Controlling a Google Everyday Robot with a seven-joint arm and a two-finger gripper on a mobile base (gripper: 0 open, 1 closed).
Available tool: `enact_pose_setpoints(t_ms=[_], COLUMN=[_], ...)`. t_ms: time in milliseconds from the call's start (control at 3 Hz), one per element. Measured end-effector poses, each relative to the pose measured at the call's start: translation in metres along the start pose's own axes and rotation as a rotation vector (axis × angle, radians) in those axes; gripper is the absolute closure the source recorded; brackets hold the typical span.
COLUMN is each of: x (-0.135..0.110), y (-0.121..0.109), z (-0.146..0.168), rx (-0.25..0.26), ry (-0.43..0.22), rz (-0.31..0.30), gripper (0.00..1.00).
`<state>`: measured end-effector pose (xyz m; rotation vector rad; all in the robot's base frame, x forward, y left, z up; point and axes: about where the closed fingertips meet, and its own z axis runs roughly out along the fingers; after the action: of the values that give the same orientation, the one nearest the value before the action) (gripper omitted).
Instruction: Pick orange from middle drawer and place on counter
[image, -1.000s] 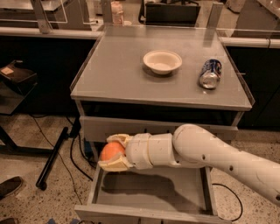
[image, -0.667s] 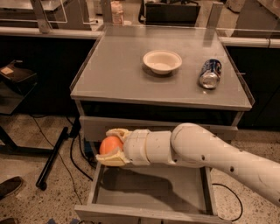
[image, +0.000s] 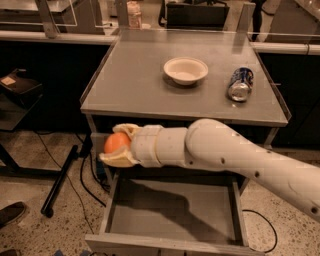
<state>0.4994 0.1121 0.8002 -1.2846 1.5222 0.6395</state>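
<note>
Grey counter (image: 135, 80) up top, white bowl (image: 185, 70) and blue soda can (image: 240, 84) on it, can lying on side, the two apart. Speckled floor, cables (image: 87, 172) down left. Middle drawer (image: 170, 212) pulled open below. Arm (image: 225, 150) comes in from right, roughly level. Gripper (image: 119, 144) sits at cabinet's left front just under counter edge, fingers pinching orange (image: 115, 142) top and bottom. Vs a second ago: gripper and orange higher, clear above drawer, bit further left. Bowl and can same spots.

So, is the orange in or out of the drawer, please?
Out: the end effector grips the orange above the open middle drawer, below the counter.
</note>
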Motion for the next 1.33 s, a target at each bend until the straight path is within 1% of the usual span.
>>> enact_pose_setpoints(t_ms=[333, 667, 1000, 1333], x=[-0.014, -0.023, -0.044, -0.058], y=[-0.007, -0.022, -0.053, -0.082], z=[0.008, 0.012, 0.02, 0.032], rx=[0.001, 0.02, 0.033, 0.032], ry=[-0.021, -0.039, -0.046, -0.044], rz=[-0.011, -0.01, -0.031, -0.049], gripper=[1.0, 1.0, 1.0, 1.0])
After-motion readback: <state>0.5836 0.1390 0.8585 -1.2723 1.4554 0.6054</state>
